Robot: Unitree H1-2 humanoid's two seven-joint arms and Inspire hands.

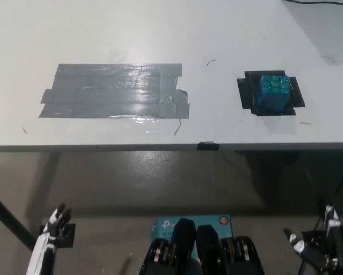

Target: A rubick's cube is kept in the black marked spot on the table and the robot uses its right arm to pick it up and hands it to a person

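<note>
A blue and green Rubik's cube [272,93] sits on a black taped square [246,91] at the right side of the white table [160,34]. My black right hand [319,249] hangs low at the bottom right, below the table's front edge and well short of the cube, with its fingers apart and nothing in it. My white left hand [52,232] rests at the bottom left, also below the table edge, fingers apart and empty.
A large patch of grey tape [114,90] covers the table's left middle. The table's front edge [160,146] runs across the picture, with a small piece of black tape [208,145] on it. Grey floor lies beneath. A table leg [8,220] slants at the lower left.
</note>
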